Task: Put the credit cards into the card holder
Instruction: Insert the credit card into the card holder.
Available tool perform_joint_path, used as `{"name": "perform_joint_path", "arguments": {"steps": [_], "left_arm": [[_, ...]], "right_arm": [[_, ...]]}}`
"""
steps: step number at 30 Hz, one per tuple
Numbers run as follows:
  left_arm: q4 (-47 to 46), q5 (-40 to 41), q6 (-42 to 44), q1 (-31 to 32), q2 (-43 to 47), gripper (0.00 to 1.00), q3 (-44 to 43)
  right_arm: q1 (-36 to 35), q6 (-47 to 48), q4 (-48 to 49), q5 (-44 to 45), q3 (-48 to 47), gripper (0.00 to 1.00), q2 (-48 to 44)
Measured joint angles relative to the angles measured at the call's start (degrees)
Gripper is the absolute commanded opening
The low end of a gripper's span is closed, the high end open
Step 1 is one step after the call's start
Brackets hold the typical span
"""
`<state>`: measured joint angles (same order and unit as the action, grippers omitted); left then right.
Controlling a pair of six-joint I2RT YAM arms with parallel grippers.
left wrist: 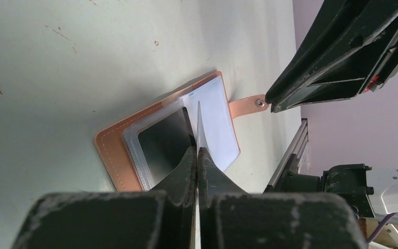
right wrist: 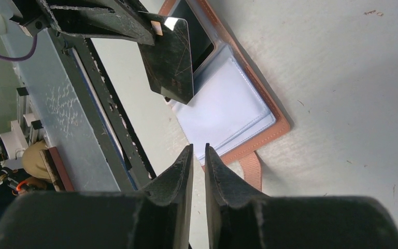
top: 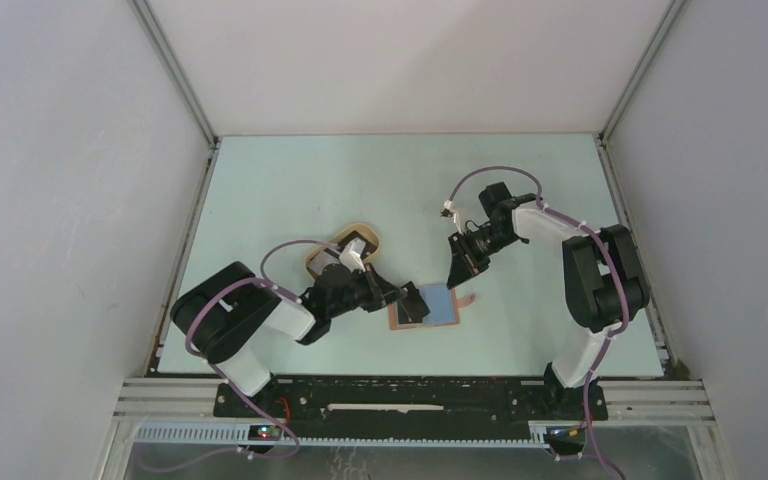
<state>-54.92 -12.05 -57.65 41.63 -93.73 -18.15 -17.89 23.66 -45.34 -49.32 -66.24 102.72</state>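
Note:
The reddish-brown card holder (top: 430, 308) (left wrist: 116, 150) (right wrist: 281, 124) lies open on the table, pale blue pockets up. A dark card (left wrist: 160, 142) (right wrist: 199, 33) sits in its left pocket. My left gripper (top: 407, 297) (left wrist: 197, 150) is shut on a black credit card (right wrist: 171, 57) (left wrist: 198, 122), held on edge and tilted over the wallet's middle fold. My right gripper (top: 455, 283) (right wrist: 198, 148) points down at the wallet's right edge beside the snap tab (left wrist: 246, 106) (right wrist: 251, 168). Its jaws stand almost together with nothing between them.
A tan oval tray (top: 345, 230) sits behind the left gripper with a pale card (top: 357, 247) in it. The table's near edge and metal rail (top: 410, 385) run just in front of the wallet. White walls enclose the table.

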Motion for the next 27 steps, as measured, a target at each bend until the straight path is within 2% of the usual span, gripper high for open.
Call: {"name": "perform_joint_path", "arguments": {"steps": [6,14,27], "left_arm": [[4.7,-0.3,0.0,0.0,0.0,0.00,-2.3],[10.9,-0.6,0.2,0.0,0.0,0.00,-4.9],[22.3,-2.7,3.2,0.0,0.0,0.00,-10.8]], "right_arm": [[-0.6,-0.6,0.3,1.7,0.0,0.20,0.1],[-2.9,-2.1,1.4,5.0,0.0,0.14,1.7],[-5.1,-3.2,1.4,9.9,-0.1,0.13,5.2]]}}
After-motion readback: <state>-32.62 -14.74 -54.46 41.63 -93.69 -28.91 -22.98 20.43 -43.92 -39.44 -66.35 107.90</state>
